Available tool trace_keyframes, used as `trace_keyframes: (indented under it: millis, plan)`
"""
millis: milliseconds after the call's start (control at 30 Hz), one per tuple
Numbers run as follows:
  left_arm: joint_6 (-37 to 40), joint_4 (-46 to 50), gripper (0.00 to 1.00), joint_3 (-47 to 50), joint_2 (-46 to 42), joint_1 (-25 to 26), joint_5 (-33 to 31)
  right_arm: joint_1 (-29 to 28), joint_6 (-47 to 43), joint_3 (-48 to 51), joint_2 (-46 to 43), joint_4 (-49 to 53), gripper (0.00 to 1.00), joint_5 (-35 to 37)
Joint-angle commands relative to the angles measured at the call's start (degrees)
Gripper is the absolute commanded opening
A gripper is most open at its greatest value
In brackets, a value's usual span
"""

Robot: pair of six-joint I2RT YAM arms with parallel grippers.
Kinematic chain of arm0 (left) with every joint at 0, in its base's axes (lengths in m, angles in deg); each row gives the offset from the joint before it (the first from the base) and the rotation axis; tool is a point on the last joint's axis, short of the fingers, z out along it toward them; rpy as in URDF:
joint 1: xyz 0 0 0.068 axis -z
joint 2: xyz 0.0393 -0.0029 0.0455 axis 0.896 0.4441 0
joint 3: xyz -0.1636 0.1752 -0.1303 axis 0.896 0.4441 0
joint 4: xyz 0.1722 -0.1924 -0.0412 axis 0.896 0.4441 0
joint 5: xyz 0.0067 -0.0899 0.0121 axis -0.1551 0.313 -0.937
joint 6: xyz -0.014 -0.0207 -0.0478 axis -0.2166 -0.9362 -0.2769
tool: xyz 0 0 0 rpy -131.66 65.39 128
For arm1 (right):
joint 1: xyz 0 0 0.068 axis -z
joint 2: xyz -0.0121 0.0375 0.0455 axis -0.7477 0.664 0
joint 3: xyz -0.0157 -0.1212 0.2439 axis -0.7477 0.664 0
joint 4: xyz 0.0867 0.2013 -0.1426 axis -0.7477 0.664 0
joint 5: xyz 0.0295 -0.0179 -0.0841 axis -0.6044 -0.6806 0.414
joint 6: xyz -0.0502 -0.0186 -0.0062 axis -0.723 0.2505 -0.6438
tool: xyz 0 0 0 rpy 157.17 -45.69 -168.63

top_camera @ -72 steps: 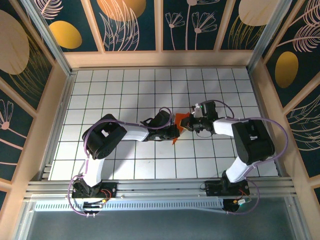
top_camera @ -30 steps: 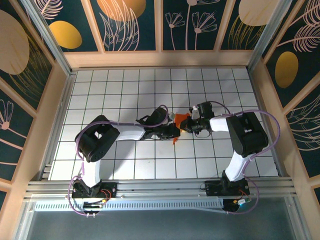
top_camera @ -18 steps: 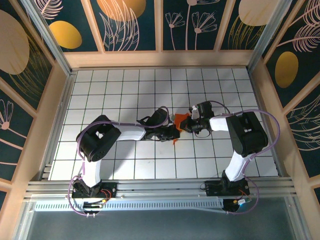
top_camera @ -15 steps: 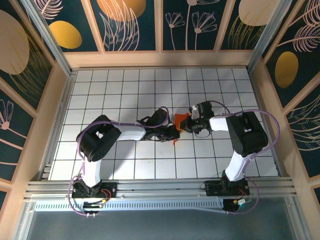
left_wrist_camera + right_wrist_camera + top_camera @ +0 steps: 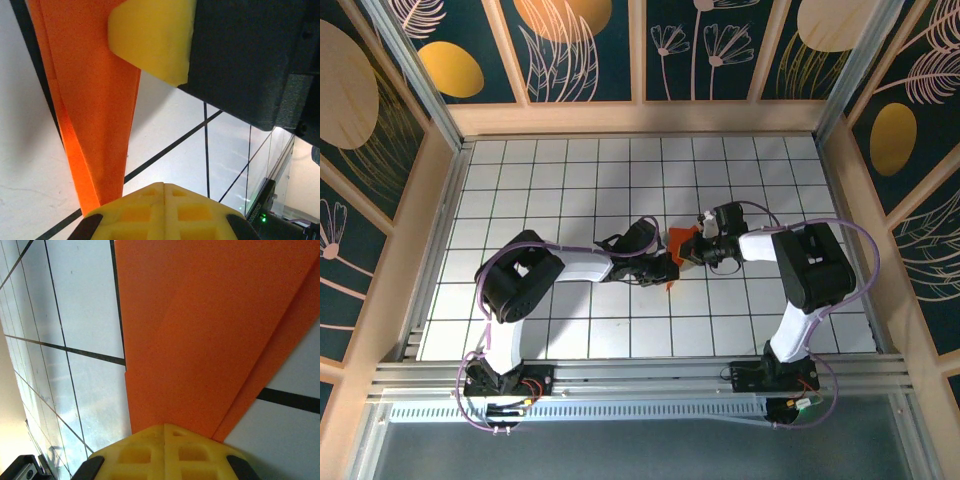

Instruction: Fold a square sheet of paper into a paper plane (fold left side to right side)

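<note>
the orange paper plane [image 5: 677, 243] is seemingly being creased under clenched left fingers [image 5: 140, 212] and right fingers [image 5: 190, 452]; next, a firm sweep along the fold is needed.

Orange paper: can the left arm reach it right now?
Yes, it looks so. The left gripper is right at the paper, shut, with the paper's edge running into its fingertips. Nothing sits between them. The right gripper is close beside it, shut on the same paper.

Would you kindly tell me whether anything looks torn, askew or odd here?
Nothing stands out: the folded bright orange paper looks cleanly creased and untorn, with the left gripper and right gripper both shut beside it.
</note>
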Motion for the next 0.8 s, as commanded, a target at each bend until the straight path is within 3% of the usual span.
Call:
trace_keyframes:
  millis: [0, 767]
  plan:
    - [1.0, 1.6, 0.05, 0.5, 1.1, 0.3, 1.0, -0.2, -2.1, 1.0, 5.0, 4.1, 0.00, 9.7]
    - [0.7, 1.3, 0.05, 2.4, 0.3, 0.4, 0.4, -0.3, -2.2, 1.0, 5.9, 4.4, 0.00, 10.0]
